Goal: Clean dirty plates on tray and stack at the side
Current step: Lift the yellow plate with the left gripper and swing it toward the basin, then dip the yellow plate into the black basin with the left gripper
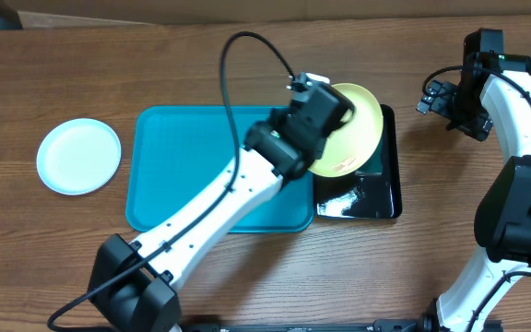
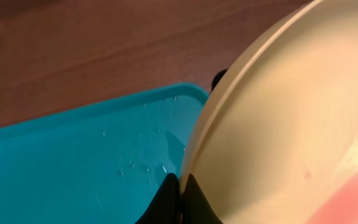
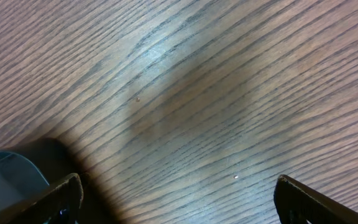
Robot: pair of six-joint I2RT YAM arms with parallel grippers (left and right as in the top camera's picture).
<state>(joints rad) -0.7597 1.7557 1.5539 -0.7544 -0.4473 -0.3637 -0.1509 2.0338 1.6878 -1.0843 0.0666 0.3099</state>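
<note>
Wooden table (image 1: 63,55) from overhead: the left gripper (image 1: 325,100) holds a yellow plate (image 1: 362,129) tilted over the black tray (image 1: 381,198) right of the blue tray (image 1: 182,175); a pale plate (image 1: 79,156) lies beyond it near the table's left edge, nearer the left arm. Left wrist: jaws pinch the plate's rim. Right wrist: the right gripper (image 3: 179,199), spread wide, hangs over bare wood.

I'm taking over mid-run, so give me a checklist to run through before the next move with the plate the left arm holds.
1. Left pincer shut on the yellow-green plate at its rim: ok.
2. Plate tilted over the black tray: ok.
3. Plate clean: not ok, a reddish smear shows.
4. Right pincer open above the table: ok.
5. Pale plate lying flat beside the turquoise tray: ok.
</note>
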